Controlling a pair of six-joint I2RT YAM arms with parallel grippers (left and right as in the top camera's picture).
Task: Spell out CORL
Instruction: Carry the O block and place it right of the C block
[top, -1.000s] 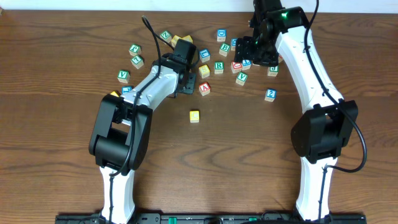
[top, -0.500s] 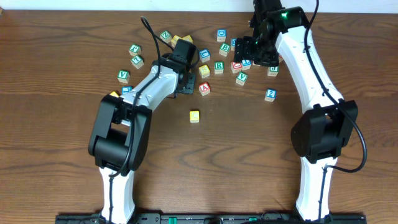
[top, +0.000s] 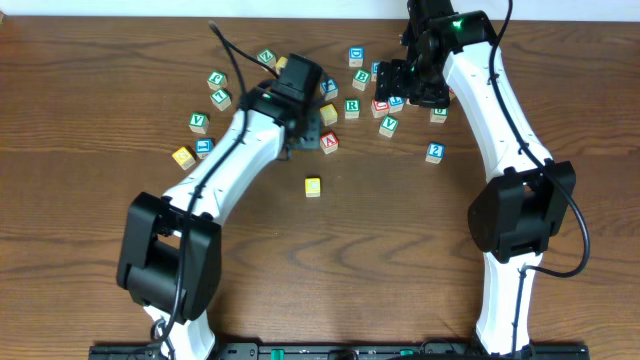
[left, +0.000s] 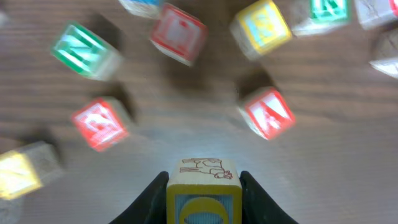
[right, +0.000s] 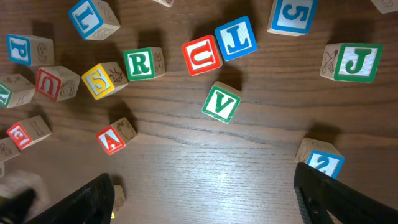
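Yellow-edged cube (left: 202, 169) is pinched tight in the left gripper (left: 203, 194), held above the desk (top: 90, 230). That arm has swung outward since a second ago, uncovering a yellow block (top: 182, 155) at far left. Plain yellow cube (top: 313, 186) sits alone. L cube (right: 93, 17) and R cube (right: 142, 63) lie below the right gripper (right: 202, 194), which is spread wide and holds nothing.

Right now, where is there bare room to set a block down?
The widest bare wood lies between the left arm and right arm, robot-side of the lone yellow cube. Another open strip runs from that cube to the 2 cube. The back middle, around the R cube and red A cube, is crowded.
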